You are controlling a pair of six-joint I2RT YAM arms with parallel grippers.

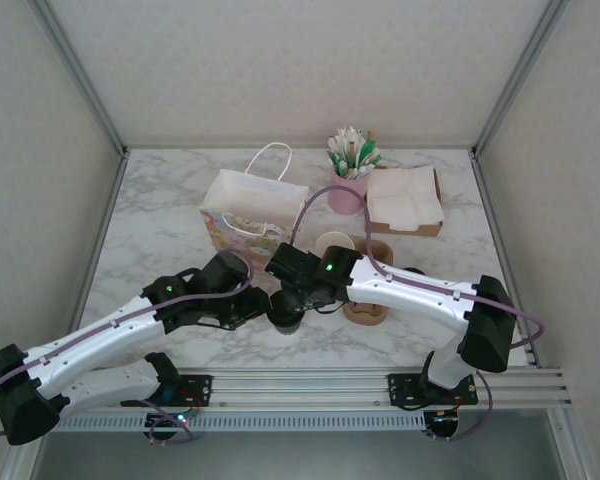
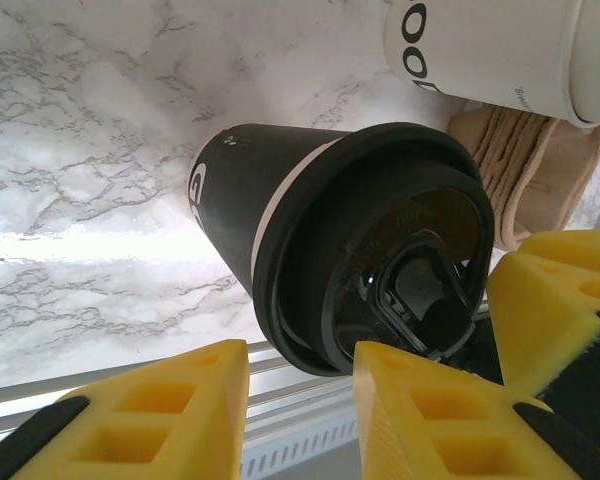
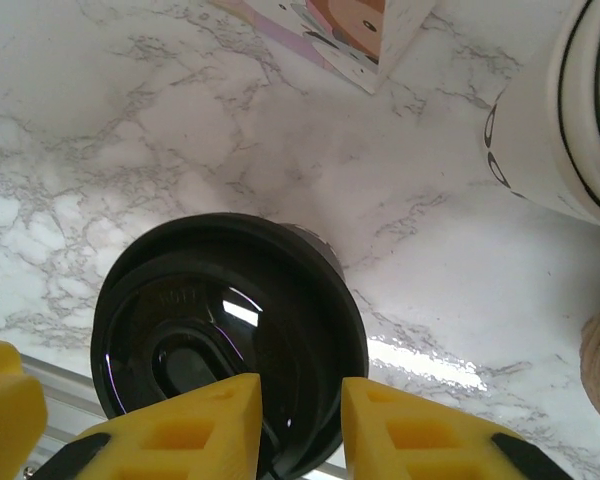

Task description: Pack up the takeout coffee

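Observation:
A stack of empty cream paper cups stands beside the cardboard carrier [image 1: 368, 308]; its white wall [image 2: 500, 50] [image 3: 570, 110] shows at the edge of both wrist views. Near the table's front stands the takeout coffee, a black cup [image 1: 285, 318] [image 2: 270, 220] with a black lid [image 2: 380, 250] [image 3: 220, 320]. My left gripper [image 1: 263, 305] [image 2: 300, 350] and right gripper [image 1: 298, 300] [image 3: 300, 385] meet at it from either side. Each has its yellow fingers still partly open at the lid, closing.
A patterned paper bag [image 1: 250, 215] [image 3: 350, 25] with handles stands behind the black cup. At the back are a pink cup of utensils [image 1: 348, 190] and a box of napkins [image 1: 405, 205]. The carrier's cardboard [image 2: 525, 170] lies close to the right of the black cup.

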